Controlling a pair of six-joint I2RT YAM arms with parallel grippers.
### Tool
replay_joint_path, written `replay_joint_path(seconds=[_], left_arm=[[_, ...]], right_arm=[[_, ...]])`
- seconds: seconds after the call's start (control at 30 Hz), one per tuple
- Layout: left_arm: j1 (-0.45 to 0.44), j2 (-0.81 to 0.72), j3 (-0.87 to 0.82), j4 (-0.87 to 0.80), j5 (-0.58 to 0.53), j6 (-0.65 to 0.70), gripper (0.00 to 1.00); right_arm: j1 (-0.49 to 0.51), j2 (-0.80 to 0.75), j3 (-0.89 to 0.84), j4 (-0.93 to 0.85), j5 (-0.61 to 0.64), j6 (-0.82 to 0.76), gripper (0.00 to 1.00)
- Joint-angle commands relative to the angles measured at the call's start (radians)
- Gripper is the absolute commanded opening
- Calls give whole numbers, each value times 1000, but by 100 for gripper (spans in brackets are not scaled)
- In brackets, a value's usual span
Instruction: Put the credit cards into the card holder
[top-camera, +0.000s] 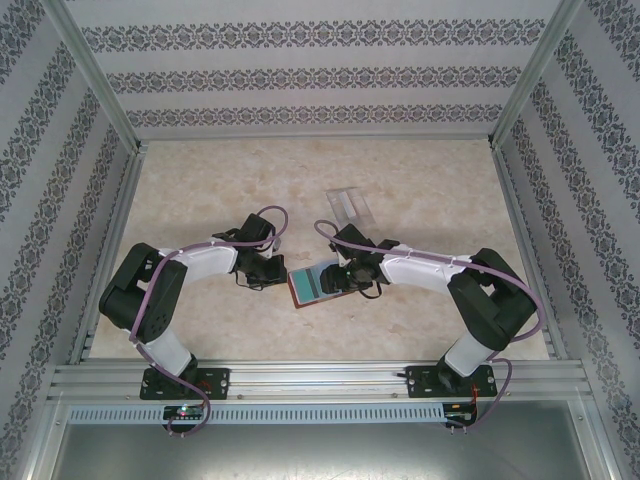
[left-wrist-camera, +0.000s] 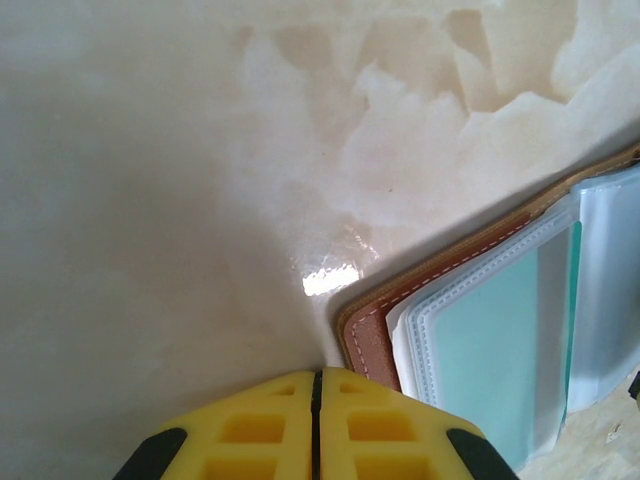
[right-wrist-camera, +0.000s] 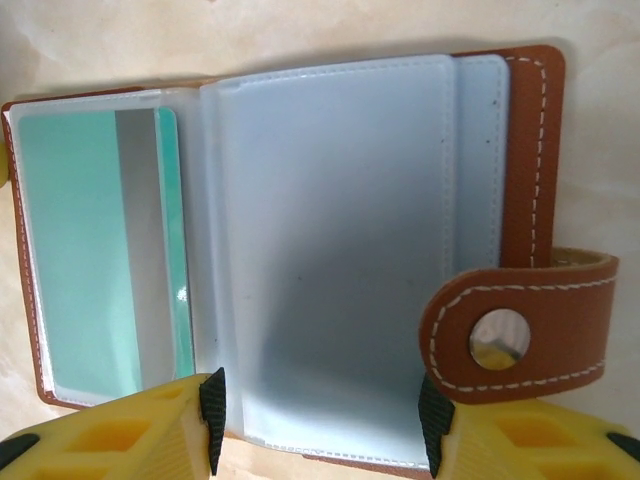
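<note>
The card holder (top-camera: 311, 284) lies open on the table between my two grippers, brown leather with clear plastic sleeves. One teal credit card (right-wrist-camera: 85, 250) with a grey stripe sits inside the left sleeve. My right gripper (right-wrist-camera: 322, 425) is open, its fingers (right-wrist-camera: 212, 420) standing just over the near edge of the middle sleeve (right-wrist-camera: 330, 230), nothing pinched between them. The clasp tab (right-wrist-camera: 515, 335) lies folded over beside the right finger. My left gripper (left-wrist-camera: 317, 385) is shut and empty, its tips low on the table right at the card holder's (left-wrist-camera: 368, 335) brown corner. The teal credit card (left-wrist-camera: 495, 345) shows there too.
A clear plastic case (top-camera: 352, 208) lies on the table behind the right gripper (top-camera: 340, 278). Patterned walls and metal posts enclose the marbled table (top-camera: 200, 190) on three sides. The left gripper (top-camera: 272, 274) sits left of the holder.
</note>
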Motion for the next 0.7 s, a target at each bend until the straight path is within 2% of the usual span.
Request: replay_joint_path(seconds=[0.0, 0.2, 0.37, 0.67], left_arm=[[-16, 45, -30, 81, 24, 12, 8], [-16, 30, -41, 85, 21, 6, 9], [-16, 22, -45, 80, 20, 5, 9], [-16, 18, -56, 89, 22, 2, 9]], right_arm=[[12, -15, 12, -37, 32, -13, 57], [21, -38, 11, -30, 44, -8, 53], [23, -69, 6, -26, 67, -14, 54], [23, -20, -7, -16, 84, -4, 57]])
